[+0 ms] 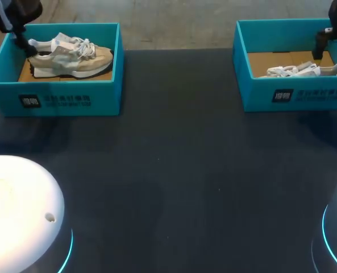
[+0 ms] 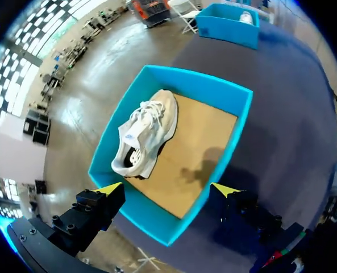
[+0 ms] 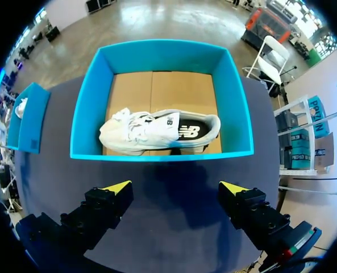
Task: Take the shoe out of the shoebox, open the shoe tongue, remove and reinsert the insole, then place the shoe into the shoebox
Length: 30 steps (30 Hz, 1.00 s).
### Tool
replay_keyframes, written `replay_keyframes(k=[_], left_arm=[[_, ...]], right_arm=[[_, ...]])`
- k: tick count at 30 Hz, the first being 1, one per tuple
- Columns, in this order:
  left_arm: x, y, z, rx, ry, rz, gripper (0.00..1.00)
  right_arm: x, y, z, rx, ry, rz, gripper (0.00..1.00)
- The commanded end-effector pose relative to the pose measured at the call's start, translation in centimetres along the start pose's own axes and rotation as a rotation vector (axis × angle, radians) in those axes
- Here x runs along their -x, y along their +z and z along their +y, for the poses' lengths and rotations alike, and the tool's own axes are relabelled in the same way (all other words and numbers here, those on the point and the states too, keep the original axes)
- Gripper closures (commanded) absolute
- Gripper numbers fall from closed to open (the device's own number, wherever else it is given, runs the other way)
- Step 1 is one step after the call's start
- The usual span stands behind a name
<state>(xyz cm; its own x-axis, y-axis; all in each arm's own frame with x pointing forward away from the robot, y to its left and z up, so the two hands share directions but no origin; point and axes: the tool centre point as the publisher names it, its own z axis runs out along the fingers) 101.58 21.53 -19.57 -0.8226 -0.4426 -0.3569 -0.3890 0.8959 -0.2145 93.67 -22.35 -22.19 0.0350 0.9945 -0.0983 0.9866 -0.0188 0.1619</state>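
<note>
Our left end effector [image 2: 167, 189] hangs wide open over one end of the left shoebox [image 2: 196, 85], with the beige shoe [image 2: 148, 136] inside, heel nearest. Our right end effector [image 3: 175, 187], equally wide, hovers short of the right shoebox [image 3: 157, 57] and its white shoe [image 3: 151, 131]. We judge these shoes light, with soft uppers and firm soles, so the heel collar suits gripping.

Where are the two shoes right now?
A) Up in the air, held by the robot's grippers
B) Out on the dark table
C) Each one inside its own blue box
C: the left shoe lies in the left box and the right shoe lies in the right box, while the left gripper and the right gripper are open and hold nothing.
</note>
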Motion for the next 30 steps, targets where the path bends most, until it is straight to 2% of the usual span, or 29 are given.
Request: replay_keyframes(k=[1,2,17,20,21,22,24,25,26,27,29,30], left_arm=[[0.7,-0.7,1.0,-0.149,0.567,0.053,0.0],[1.2,-0.7,0.8,-0.139,0.571,0.051,0.0],[1.2,-0.7,0.8,-0.139,0.571,0.051,0.0],[1.9,-0.1,0.6,-0.032,0.713,0.078,0.0],[2.3,0.2,0.6,-0.025,0.722,0.079,0.0],[2.7,0.5,0.7,0.044,0.744,0.077,0.0],[3.2,0.6,0.8,0.056,0.788,0.091,0.0],[3.4,0.9,0.8,0.099,0.822,0.106,0.0],[3.8,1.0,0.7,0.065,0.829,0.117,0.0],[4.1,1.1,0.7,0.088,0.868,0.118,0.0],[4.4,1.7,0.5,0.053,0.929,0.181,0.0],[4.4,2.0,0.6,0.076,0.975,0.188,0.0]], right_arm=[[0.0,0.0,-0.1,0.002,0.001,0.0,0.0],[0.0,0.0,-0.1,0.002,0.001,0.0,0.0],[0.0,0.0,-0.1,0.002,0.001,0.0,0.0],[0.0,0.0,-0.1,0.002,0.001,0.0,0.0],[0.0,0.0,-0.1,0.002,0.001,0.0,0.0],[0.0,0.0,-0.1,0.002,0.001,0.0,0.0],[0.0,0.0,-0.1,0.002,0.001,0.0,0.0],[0.0,0.0,-0.1,0.002,0.001,0.0,0.0],[0.0,0.0,-0.1,0.002,0.001,0.0,0.0],[0.0,0.0,-0.1,0.002,0.001,0.0,0.0],[0.0,0.0,-0.1,0.002,0.001,0.0,0.0],[0.0,0.0,-0.1,0.002,0.001,0.0,0.0]])
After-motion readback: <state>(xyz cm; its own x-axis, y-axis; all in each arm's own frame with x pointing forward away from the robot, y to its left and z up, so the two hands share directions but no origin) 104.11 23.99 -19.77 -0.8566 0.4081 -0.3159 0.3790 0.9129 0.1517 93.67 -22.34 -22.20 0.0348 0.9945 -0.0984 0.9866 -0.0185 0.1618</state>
